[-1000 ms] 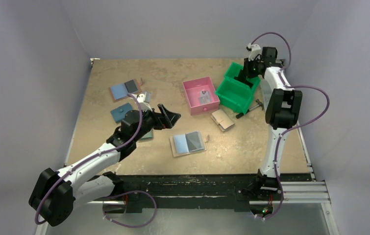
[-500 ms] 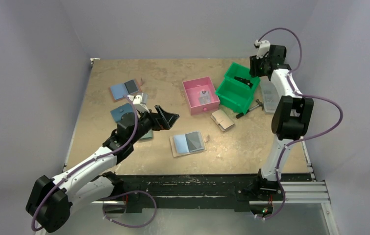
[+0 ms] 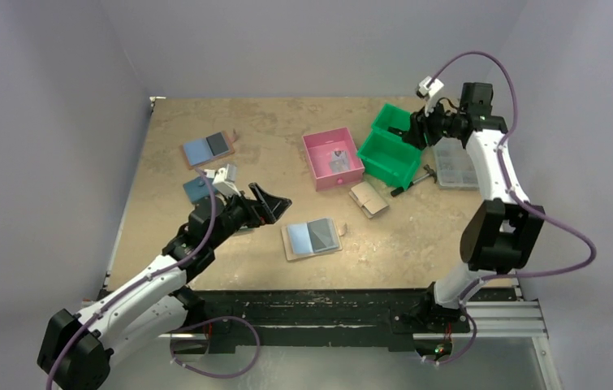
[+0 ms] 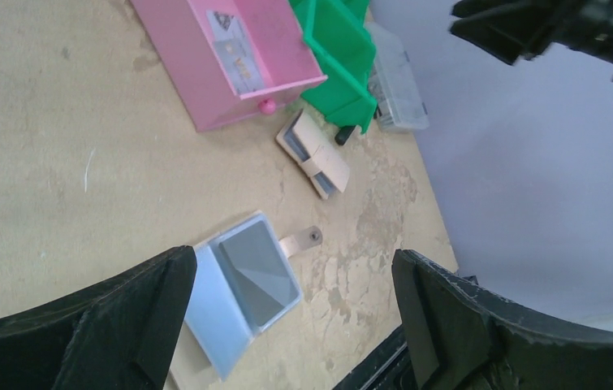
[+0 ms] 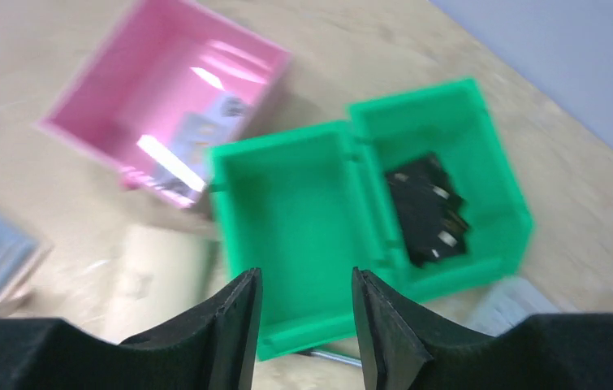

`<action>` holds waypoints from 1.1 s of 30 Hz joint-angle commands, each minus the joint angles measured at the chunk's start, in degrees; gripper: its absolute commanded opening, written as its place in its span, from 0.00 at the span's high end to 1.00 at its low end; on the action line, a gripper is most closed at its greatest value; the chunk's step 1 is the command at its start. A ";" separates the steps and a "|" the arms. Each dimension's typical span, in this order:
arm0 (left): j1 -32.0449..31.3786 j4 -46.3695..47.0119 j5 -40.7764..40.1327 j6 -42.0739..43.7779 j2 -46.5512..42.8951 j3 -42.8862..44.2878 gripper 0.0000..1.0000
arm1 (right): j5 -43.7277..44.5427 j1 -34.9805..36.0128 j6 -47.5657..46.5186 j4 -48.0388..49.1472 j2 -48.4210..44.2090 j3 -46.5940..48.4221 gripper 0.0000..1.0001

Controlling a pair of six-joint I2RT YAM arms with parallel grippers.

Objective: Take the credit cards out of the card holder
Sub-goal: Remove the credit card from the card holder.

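While I am watching both wrist feeds, the left gripper (image 3: 274,205) is hanging with its jaws spread wide, gripping nothing. The card holder (image 4: 242,284) is lying open on the table (image 4: 59,146) below and between those jaws, pale blue and grey panels facing up. I cannot tell what its pockets are holding. Further right, the right gripper (image 5: 305,280) is hovering partly open and empty, the green bin (image 5: 295,219) sitting directly beneath its jaws.
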 commanded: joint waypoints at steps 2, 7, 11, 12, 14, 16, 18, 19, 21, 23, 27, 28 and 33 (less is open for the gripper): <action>0.47 -2.47 4.33 -2.79 3.44 -0.82 0.04 | -22.18 0.32 -13.45 -11.17 -11.64 -8.63 0.48; 0.13 -5.46 7.08 -1.82 7.94 1.55 0.13 | -31.14 0.32 -19.34 -16.41 -18.78 -15.56 0.29; -3.79 -9.64 2.16 -1.00 11.63 4.77 0.17 | -39.30 0.33 -27.01 -25.47 -20.33 -18.98 0.13; -5.39 -10.81 0.25 -0.69 12.65 6.09 0.18 | -40.12 0.32 -29.27 -27.58 -20.22 -19.89 0.08; -8.25 -14.08 -2.52 -0.24 15.17 8.46 0.23 | -41.00 0.32 -29.78 -28.65 -20.40 -22.26 0.01; -10.05 -14.85 -4.76 -0.31 17.59 10.11 0.31 | -40.63 0.32 -25.16 -24.23 -20.89 -24.87 0.01; -12.10 -14.61 -6.38 -0.94 20.08 11.45 0.33 | -41.40 0.32 -21.15 -20.43 -21.60 -27.69 0.01; -14.01 -14.69 -7.78 -1.48 21.21 12.21 0.33 | -41.79 0.32 -19.91 -18.88 -22.06 -28.87 0.01; -16.63 -14.74 -10.76 -2.44 24.14 13.69 0.33 | -41.45 0.32 -18.04 -15.76 -23.09 -31.07 0.01; -19.12 -15.79 -14.92 -4.90 26.74 15.59 0.34 | -40.24 0.41 -12.88 -11.07 -24.27 -33.20 0.01; -21.97 -20.71 -22.40 -11.62 32.55 20.12 0.40 | -36.87 0.90 -6.44 -3.93 -25.91 -35.74 0.01; -22.49 -22.35 -23.49 -12.79 34.11 21.35 0.40 | -35.90 1.20 -5.80 -3.13 -25.98 -35.97 0.01; -23.85 -29.95 -27.18 -17.05 40.44 27.90 0.52 | -29.92 4.26 -3.26 -0.25 -25.66 -36.88 0.02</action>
